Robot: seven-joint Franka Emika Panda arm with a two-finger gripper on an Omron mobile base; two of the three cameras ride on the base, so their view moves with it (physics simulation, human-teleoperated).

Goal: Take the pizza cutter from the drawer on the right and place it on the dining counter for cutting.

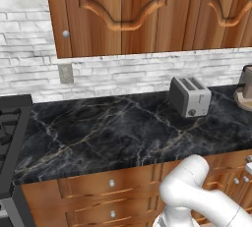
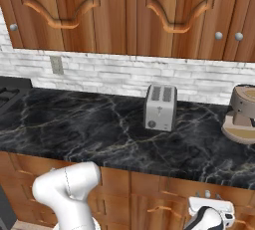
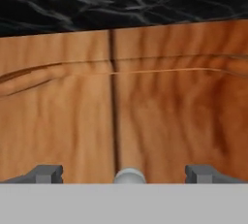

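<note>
Gripper (image 3: pixel 124 174) fingers wide apart, nothing held, close to wooden drawer (image 3: pixel 169 121) front below worktop edge; round silver knob (image 3: pixel 129 175) sits btwn tips. Drawer looks shut, pizza cutter presumably inside, unseen. Farther back: toaster (image 2: pixel 160 107) mid-worktop near wall. Task barely begun: open, grab, carry all left.

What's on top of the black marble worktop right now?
On the black marble worktop stand a silver two-slot toaster and, at the right edge, a brown round-topped appliance. The wooden drawer fronts are shut, so their contents are hidden.
</note>
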